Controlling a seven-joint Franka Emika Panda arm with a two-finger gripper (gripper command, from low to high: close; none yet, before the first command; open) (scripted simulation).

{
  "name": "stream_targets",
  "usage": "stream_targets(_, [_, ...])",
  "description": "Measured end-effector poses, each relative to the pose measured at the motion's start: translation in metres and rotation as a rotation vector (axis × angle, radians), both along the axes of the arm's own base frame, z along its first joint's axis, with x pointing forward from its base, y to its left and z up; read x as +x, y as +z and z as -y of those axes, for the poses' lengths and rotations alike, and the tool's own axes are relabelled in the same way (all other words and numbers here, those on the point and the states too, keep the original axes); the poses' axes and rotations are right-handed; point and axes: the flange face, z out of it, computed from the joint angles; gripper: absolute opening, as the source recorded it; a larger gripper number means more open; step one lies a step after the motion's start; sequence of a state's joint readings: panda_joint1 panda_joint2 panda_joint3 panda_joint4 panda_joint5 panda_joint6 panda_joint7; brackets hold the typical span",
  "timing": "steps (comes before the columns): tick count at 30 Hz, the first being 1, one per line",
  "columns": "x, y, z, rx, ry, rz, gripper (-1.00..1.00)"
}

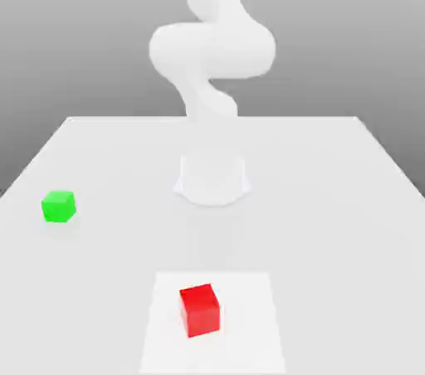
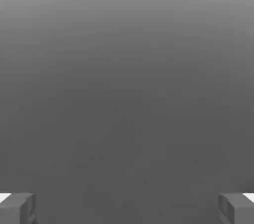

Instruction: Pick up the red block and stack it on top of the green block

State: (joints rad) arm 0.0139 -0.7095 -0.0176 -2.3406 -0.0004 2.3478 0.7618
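While the red block (image 1: 200, 312) sits on a bright white square (image 1: 253, 336) near the front of the table (image 1: 332, 224), a white Franka Emika Panda arm (image 1: 213, 50) rises from its base behind it, its two-finger gripper (image 2: 127, 209) spread wide with nothing between the fingertips. The green block (image 1: 59, 207), the intended foundation, rests directly on the tabletop toward the exterior view's left, well apart from the red one. Both cubes lie flat, supported from below, with the red block turned slightly askew to the square's edges; the open hand appears poised for a pick-up, which would likely call for matching that angle. Nothing is seen resting on either cube or standing between them, leaving the green top free to receive its load. The arm's base (image 1: 212, 182) stands back from both, and seems unlikely to obstruct a raised carry across the table.
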Motion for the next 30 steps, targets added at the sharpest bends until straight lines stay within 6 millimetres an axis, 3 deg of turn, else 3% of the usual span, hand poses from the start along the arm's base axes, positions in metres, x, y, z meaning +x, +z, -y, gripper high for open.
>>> stream_targets(5, [0.053, -0.108, 0.005, -0.03, 0.062, -0.172, 0.0])
stream_targets(11, [0.077, -0.241, 0.008, -0.063, 0.138, -0.37, 0.0])
stream_targets(15, [0.072, -0.328, 0.011, -0.083, 0.19, -0.502, 0.0])
stream_targets(20, [0.042, -0.428, 0.015, -0.106, 0.255, -0.667, 0.0])
stream_targets(26, [0.032, -0.503, 0.016, -0.113, 0.274, -0.709, 0.0])
stream_targets(27, [0.031, -0.513, 0.016, -0.113, 0.274, -0.71, -1.0])
stream_targets(30, [0.031, -0.513, 0.016, -0.113, 0.274, -0.71, -1.0])
